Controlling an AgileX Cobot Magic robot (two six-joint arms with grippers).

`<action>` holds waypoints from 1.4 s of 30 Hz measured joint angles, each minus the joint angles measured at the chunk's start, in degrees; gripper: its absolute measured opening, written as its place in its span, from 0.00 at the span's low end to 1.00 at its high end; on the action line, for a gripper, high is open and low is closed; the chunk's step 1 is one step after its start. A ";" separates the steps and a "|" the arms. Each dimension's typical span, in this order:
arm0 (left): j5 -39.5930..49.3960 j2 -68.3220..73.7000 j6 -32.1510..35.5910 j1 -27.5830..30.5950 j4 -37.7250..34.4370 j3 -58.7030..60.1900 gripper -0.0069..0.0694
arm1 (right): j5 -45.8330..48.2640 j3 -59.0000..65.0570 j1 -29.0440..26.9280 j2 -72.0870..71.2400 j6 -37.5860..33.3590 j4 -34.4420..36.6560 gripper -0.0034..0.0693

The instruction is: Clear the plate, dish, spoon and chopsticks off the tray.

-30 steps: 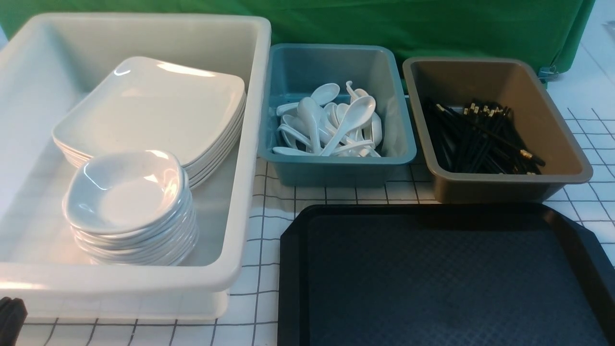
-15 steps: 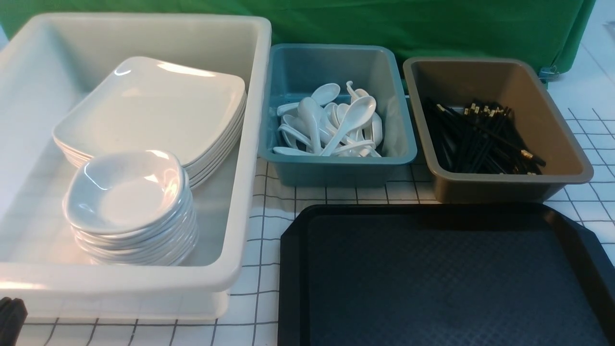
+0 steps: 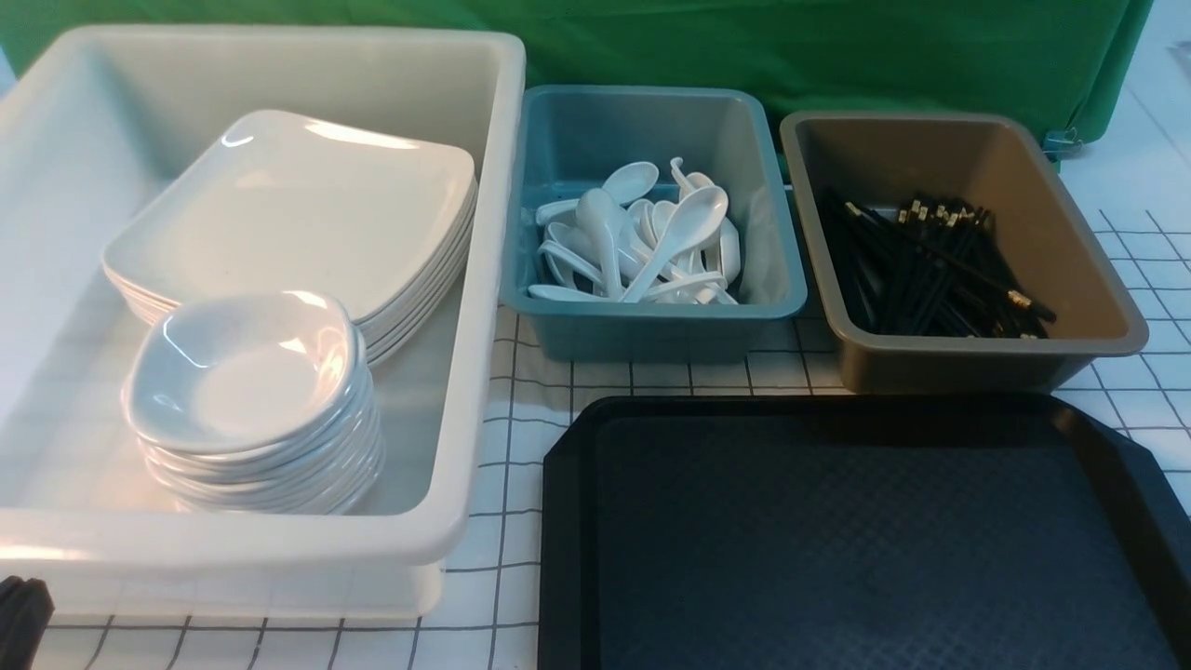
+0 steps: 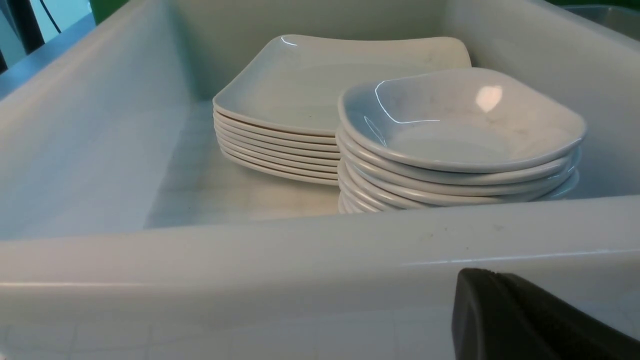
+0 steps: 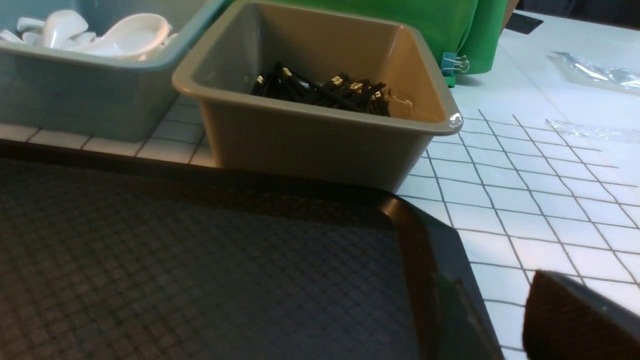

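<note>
black left pincer (image 3: 20,605) together, mostly cut off; right pincer (image 5: 575,320) blurred, gap perhaps unreadable

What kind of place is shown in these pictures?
Probably a staged dish-sorting station, like a canteen's tray return. A white tub holds stacked plates and dishes, a blue bin holds spoons, a brown bin holds chopsticks, and a black tray lies in front. The green cloth suggests a test setup.
</note>
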 joint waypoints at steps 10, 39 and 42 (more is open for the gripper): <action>0.00 0.00 0.66 0.00 0.05 0.00 0.10 | 0.11 0.00 0.00 0.00 -0.12 0.00 0.38; 0.00 0.00 0.86 0.00 0.05 0.00 0.10 | 0.16 0.00 0.00 0.00 -0.12 0.00 0.38; 0.00 0.00 0.86 0.00 0.05 0.00 0.10 | 0.16 0.00 0.00 0.00 -0.12 0.00 0.38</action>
